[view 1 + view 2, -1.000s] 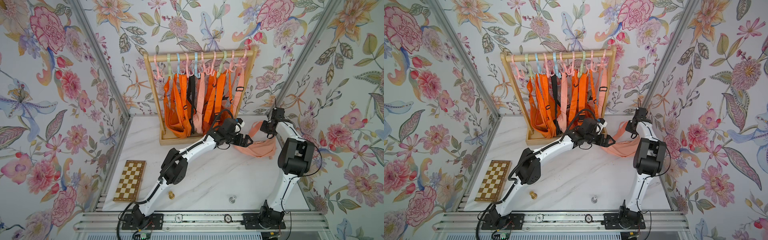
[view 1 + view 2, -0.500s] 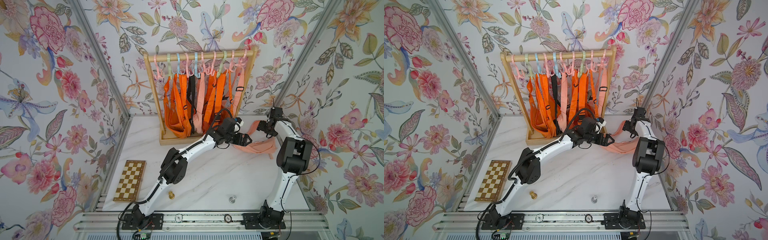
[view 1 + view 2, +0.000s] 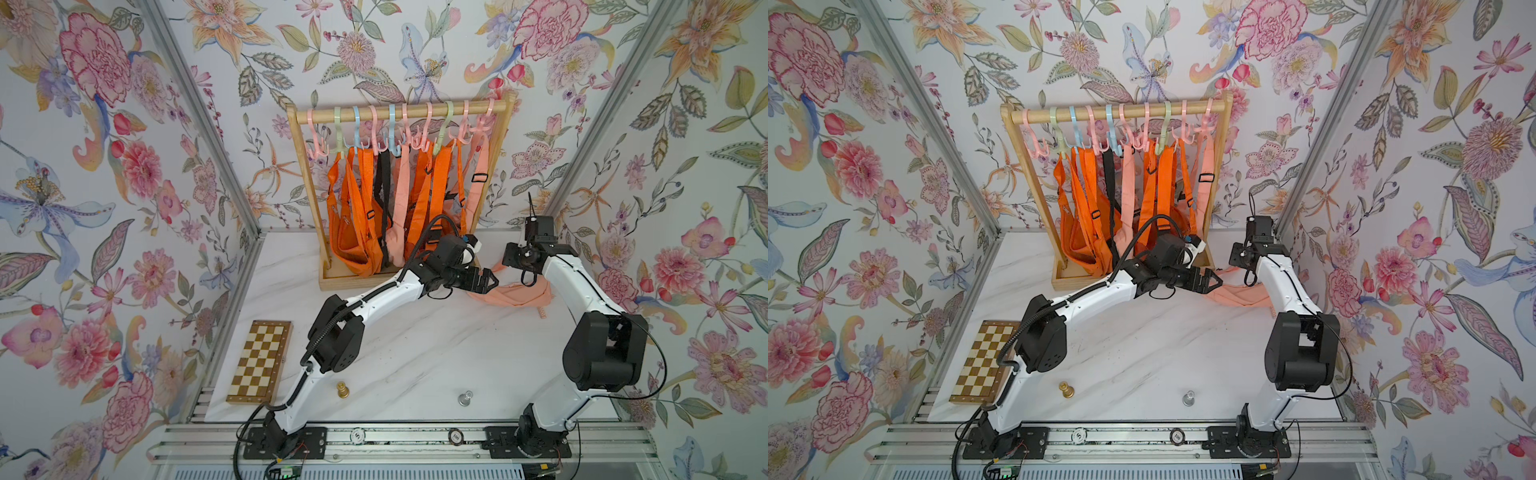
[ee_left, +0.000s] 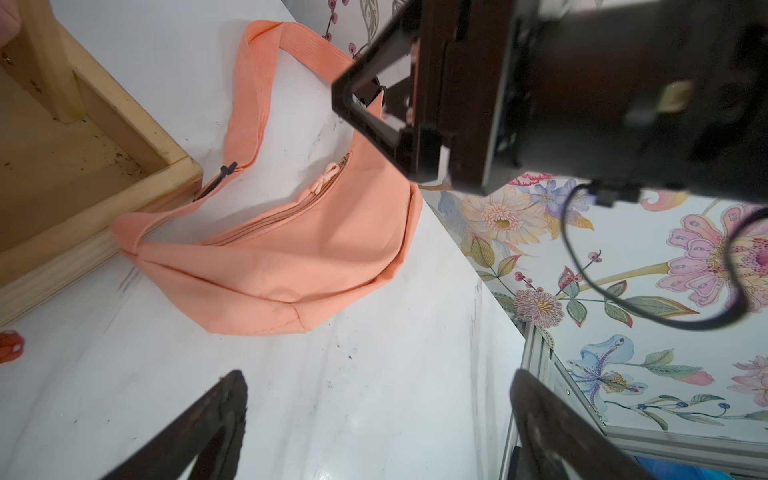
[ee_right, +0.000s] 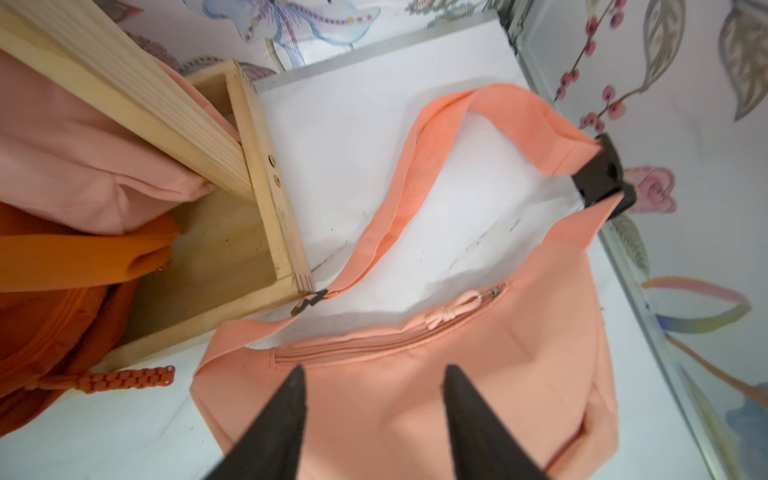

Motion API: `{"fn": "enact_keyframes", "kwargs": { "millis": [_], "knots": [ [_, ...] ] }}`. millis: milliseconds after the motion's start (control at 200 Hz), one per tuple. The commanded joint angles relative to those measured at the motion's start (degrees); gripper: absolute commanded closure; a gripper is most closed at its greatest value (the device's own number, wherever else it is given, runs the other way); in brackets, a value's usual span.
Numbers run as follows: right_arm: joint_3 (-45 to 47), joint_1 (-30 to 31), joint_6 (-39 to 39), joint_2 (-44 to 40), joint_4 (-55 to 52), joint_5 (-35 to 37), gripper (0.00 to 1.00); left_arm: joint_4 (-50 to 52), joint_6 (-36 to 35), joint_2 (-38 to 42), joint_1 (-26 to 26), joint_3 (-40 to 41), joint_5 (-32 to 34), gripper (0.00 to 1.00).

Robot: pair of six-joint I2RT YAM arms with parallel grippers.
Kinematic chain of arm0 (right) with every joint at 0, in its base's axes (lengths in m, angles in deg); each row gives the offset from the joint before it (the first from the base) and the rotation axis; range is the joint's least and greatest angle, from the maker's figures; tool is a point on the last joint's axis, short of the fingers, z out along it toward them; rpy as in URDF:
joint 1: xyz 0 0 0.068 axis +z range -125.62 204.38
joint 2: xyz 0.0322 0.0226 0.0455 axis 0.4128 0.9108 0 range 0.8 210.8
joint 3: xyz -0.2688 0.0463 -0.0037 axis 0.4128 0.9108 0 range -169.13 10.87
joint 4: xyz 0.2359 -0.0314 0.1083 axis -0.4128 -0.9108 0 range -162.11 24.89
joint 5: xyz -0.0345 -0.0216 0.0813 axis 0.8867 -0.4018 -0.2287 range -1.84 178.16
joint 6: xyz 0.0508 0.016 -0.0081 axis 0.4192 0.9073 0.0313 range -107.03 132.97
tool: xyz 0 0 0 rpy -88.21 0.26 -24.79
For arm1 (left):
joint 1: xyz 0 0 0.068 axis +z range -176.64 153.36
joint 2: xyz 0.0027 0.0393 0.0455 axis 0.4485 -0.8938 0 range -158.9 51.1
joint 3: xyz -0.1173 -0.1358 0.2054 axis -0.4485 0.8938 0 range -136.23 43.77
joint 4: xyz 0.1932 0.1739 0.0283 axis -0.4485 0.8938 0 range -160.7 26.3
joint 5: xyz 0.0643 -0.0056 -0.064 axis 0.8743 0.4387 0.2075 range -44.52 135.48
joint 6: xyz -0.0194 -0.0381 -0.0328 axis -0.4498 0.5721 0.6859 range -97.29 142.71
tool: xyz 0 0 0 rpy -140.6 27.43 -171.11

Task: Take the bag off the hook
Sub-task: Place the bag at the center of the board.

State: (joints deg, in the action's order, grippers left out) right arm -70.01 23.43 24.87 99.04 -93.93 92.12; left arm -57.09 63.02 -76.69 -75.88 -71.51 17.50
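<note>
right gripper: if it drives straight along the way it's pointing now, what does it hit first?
Most likely the peach bag lying on the table: the right gripper, jaws apart and empty, aims at its body near the zipper. Depth is unclear, but nothing shows between.

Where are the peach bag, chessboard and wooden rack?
peach bag (image 4: 291,257), left wrist view, middle of its body.
chessboard (image 3: 259,361), in a top view, centre of the board.
wooden rack (image 3: 349,281), in a top view, front base board.
</note>
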Motion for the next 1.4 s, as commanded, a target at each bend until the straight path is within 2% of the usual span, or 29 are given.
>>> {"fn": "enact_keyframes", "kwargs": {
  "millis": [0,80,170,415,771,961,1136,1311,1396],
  "knots": [
    [3.9,-0.1,1.2,0.1,0.6,-2.6,0.68,-5.4,0.1,6.8,2.0,5.7,1.5,0.01],
    [5.6,-0.1,1.1,1.0,0.9,-3.2,0.73,-7.4,0.8,10.3,3.0,10.0,2.2,0.01],
    [6.8,-0.1,1.3,2.9,0.8,-3.9,0.75,-9.1,1.2,13.7,4.2,13.9,2.8,0.01],
    [13.1,-0.3,2.4,5.5,1.2,-4.0,0.73,-11.4,1.0,21.2,7.4,21.0,3.6,0.01],
    [24.1,-1.5,6.0,-5.8,1.9,-4.5,0.72,-12.5,0.4,25.3,9.4,25.2,3.3,0.01],
    [26.6,-3.8,5.6,-11.3,0.3,-4.8,0.71,-12.6,0.1,26.5,9.9,26.5,3.1,0.01],
    [20.8,-1.6,4.4,-12.9,-2.8,-3.3,0.66,-9.5,-2.1,28.0,10.5,24.2,5.7,0.0],
    [9.5,3.8,3.4,-15.7,-6.3,1.1,0.58,-3.3,-7.0,32.7,11.3,20.3,15.7,0.01],
    [2.4,8.0,1.9,-16.0,-7.7,3.8,0.6,-1.9,-8.3,36.0,12.0,19.5,21.8,0.01]
  ]
}}
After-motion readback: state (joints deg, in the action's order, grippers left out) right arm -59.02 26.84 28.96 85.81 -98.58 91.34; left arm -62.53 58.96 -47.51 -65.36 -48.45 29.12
